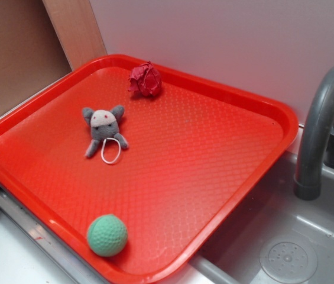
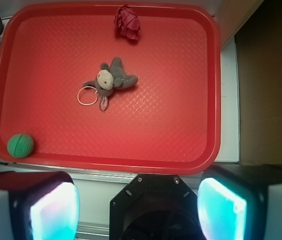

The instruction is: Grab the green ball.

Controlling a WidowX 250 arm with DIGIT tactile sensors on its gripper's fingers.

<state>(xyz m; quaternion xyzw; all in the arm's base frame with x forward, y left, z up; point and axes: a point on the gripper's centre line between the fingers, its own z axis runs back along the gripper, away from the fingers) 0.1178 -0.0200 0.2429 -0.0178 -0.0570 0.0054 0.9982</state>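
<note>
Mint-green, the green ball (image 2: pixel 20 145) sits in a corner of the red tray (image 2: pixel 180 155), well left of and ahead of the gripper (image 2: pixel 138 205), whose jaws stand spread and empty.

No writing, label, brand, number or sign can be read in either view. The red plastic tray (image 1: pixel 255 118) carries only an embossed diamond texture, and the mint-green dimpled ball (image 1: pixel 107 235), the small grey plush mouse (image 1: pixel 103 128) and the dark red wrinkly wad (image 1: pixel 146 80) show no lettering.
</note>
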